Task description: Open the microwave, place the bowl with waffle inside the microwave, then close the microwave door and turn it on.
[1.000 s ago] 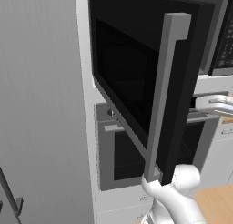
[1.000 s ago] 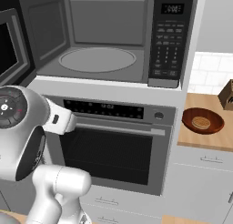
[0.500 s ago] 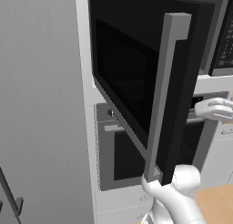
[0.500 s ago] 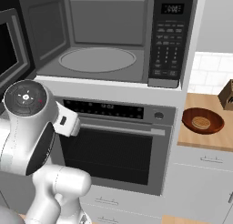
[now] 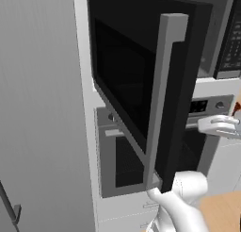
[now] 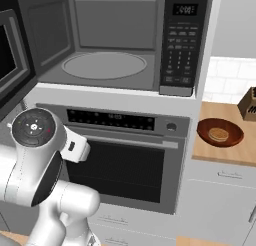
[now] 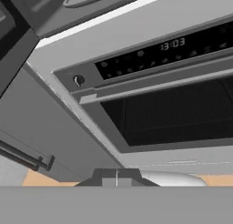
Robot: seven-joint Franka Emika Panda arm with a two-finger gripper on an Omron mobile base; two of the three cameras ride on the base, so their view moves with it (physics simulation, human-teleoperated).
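Note:
The microwave (image 6: 115, 40) stands open, showing its grey cavity and round glass turntable (image 6: 104, 65); the keypad panel (image 6: 180, 40) is at its right. The microwave door (image 5: 136, 94) swings out to the left, its vertical silver handle (image 5: 162, 99) facing the left base camera. The reddish-brown bowl (image 6: 220, 132) sits on the wooden counter at the right, with the waffle (image 6: 218, 134) inside it. My gripper (image 7: 116, 176) is shut and holds nothing, facing the oven front below the microwave. My white hand (image 6: 75, 146) hangs well left of the bowl.
A steel wall oven (image 6: 125, 160) with a dark window, a control strip and a horizontal handle (image 7: 154, 89) sits under the microwave. A knife block (image 6: 248, 104) stands behind the bowl on the counter (image 6: 210, 152). A tall grey cabinet (image 5: 42, 108) is at the left.
My hand has sunk a little in front of the oven and the arm's upper joint has shifted. The door, bowl and waffle have not moved.

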